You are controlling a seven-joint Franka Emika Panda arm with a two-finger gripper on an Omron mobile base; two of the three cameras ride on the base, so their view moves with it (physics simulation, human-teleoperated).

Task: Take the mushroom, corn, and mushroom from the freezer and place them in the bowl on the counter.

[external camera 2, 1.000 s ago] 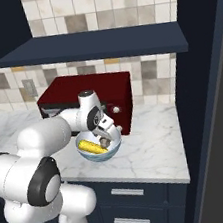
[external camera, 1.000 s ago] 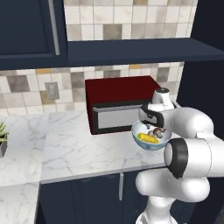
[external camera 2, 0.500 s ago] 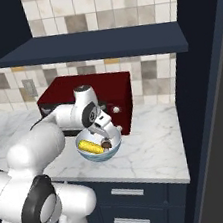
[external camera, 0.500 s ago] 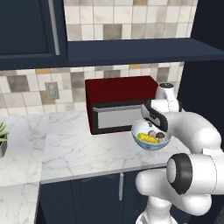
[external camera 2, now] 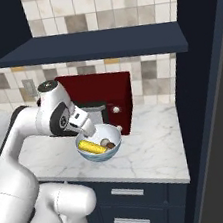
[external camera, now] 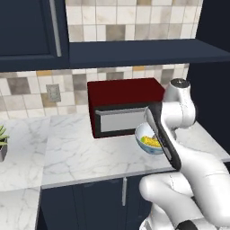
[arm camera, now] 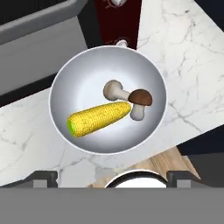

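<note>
Hand view: looks straight down into the bowl, fingertips set wide apart at the lower edge, nothing between them.
Pincer: released, empty, just above the bowl's left rim in the right base view; a second ago it sat lower, over the bowl's middle, and the jaws have spread since.
Arm: elbow has swung down and back since the earlier frames.
Corn: lying flat in the bowl, green end toward the rim, unmoved.
Mushrooms: brown-capped mushroom touching the corn's tip; pale mushroom just beside it.
Bowl place: on the counter near its front edge, just before the dark red microwave; same spot as before.
</note>
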